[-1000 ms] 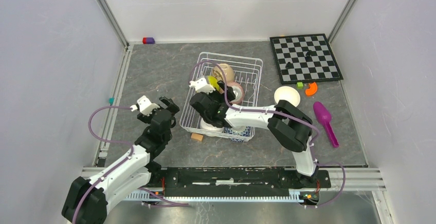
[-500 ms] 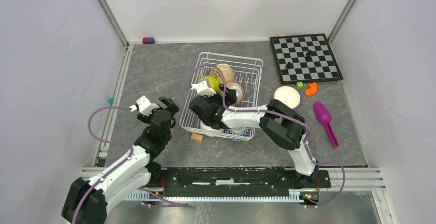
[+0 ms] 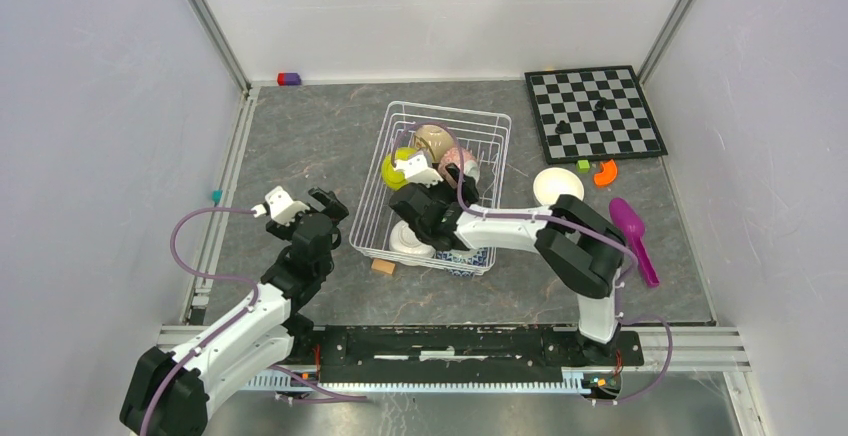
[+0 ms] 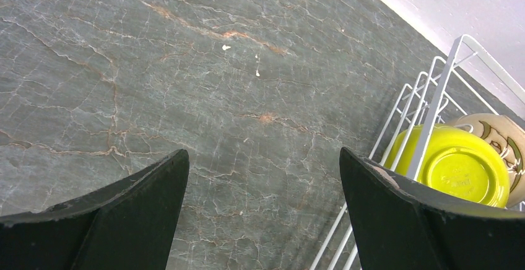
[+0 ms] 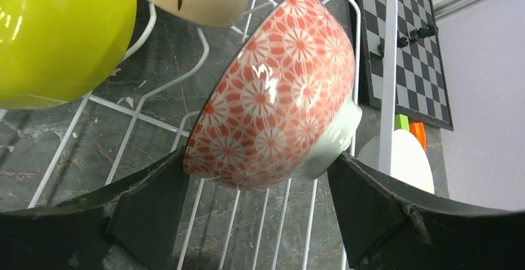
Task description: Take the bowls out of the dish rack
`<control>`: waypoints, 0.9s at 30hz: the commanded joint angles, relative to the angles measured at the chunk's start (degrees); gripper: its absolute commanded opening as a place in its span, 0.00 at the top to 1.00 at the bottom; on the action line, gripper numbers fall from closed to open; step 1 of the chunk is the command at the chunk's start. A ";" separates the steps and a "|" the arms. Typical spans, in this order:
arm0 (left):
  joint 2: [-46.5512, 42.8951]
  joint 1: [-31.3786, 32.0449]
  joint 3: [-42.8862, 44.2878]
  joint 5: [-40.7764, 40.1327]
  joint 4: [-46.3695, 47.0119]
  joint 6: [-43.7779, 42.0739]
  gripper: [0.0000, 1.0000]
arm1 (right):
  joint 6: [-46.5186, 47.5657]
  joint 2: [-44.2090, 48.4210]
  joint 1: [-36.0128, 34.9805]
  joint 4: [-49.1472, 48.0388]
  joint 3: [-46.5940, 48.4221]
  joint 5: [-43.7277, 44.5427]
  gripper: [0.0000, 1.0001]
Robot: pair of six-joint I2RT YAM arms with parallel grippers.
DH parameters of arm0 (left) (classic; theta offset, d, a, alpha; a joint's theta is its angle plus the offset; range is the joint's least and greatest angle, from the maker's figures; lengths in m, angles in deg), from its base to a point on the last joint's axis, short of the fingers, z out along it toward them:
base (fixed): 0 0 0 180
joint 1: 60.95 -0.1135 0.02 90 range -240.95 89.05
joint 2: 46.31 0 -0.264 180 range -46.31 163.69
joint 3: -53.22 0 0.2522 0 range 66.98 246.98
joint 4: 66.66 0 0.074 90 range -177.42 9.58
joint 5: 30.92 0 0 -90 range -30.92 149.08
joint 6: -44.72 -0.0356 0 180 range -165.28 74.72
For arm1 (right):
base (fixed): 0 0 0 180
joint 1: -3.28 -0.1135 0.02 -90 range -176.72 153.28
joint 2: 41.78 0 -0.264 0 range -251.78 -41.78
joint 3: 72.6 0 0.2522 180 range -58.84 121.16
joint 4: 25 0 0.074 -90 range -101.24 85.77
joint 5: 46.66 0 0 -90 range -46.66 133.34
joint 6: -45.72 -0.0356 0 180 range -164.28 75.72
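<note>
The white wire dish rack (image 3: pixel 495 121) stands mid-table. In it are a yellow-green bowl (image 3: pixel 395 171), a tan bowl (image 3: pixel 435 141), a pink patterned bowl (image 3: pixel 461 163), a white bowl (image 3: pixel 410 239) and a blue-and-white bowl (image 3: pixel 467 258). Another white bowl (image 3: pixel 558 187) sits on the table right of the rack. My right gripper (image 3: pixel 437 184) is inside the rack, open. In the right wrist view the pink bowl (image 5: pixel 278 90) stands on edge between its fingers (image 5: pixel 148 208). My left gripper (image 3: pixel 300 206) is open and empty, left of the rack.
A chessboard (image 3: pixel 595 111) with a few pieces lies at the back right. A purple scoop (image 3: pixel 633 236), an orange piece (image 3: pixel 605 173) and a small green block (image 3: pixel 583 165) lie right of the rack. A tan block (image 3: pixel 382 266) sits by the rack's near-left corner.
My right gripper has moved to the right inside the rack, from the yellow-green bowl to the pink bowl. The left arm has not moved.
</note>
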State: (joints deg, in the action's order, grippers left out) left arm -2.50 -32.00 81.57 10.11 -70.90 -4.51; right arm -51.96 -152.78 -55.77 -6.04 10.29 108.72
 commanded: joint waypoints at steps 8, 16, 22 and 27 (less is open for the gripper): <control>-0.59 -0.28 -0.18 -1.43 1.99 0.22 0.04 | 0.16 9.98 3.42 -1.07 -2.94 -9.79 0.34; -0.75 -0.23 -0.46 -0.88 2.42 0.03 0.04 | 0.62 15.75 4.54 -2.74 -4.65 -18.57 0.36; -0.05 -0.29 -0.09 0.00 2.43 -0.26 0.04 | -0.59 21.73 5.79 -2.42 -6.83 -25.58 0.37; 0.18 -0.24 -0.26 0.67 2.94 -0.64 0.04 | -3.36 27.24 11.20 -3.69 -10.35 -39.51 0.37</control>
State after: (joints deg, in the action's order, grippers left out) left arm -2.57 -32.00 81.53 11.31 -70.51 -4.55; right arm -52.49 -131.45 -48.09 -5.10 1.33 80.97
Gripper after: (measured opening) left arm 0.961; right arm 0.752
